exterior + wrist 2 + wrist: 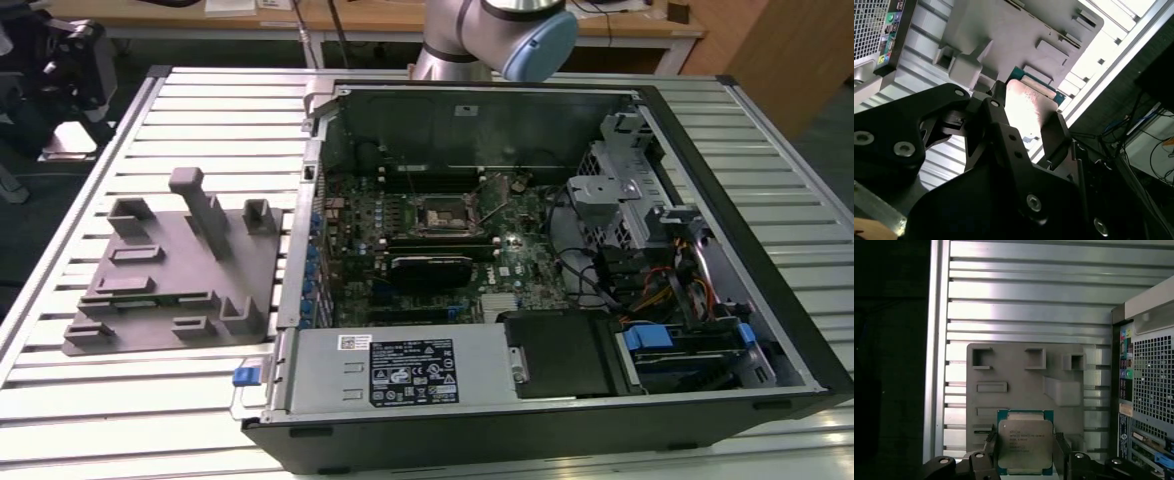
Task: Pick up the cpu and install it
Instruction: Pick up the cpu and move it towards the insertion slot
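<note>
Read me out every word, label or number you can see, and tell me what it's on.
None can be read.
cpu, held in the gripper: printed lines, too small.
power supply label: print too small.
rear-panel stickers on the computer case: blurred.

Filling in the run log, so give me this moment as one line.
gripper: shut on cpu | cpu: held above grey fixture block | install: not yet done
</note>
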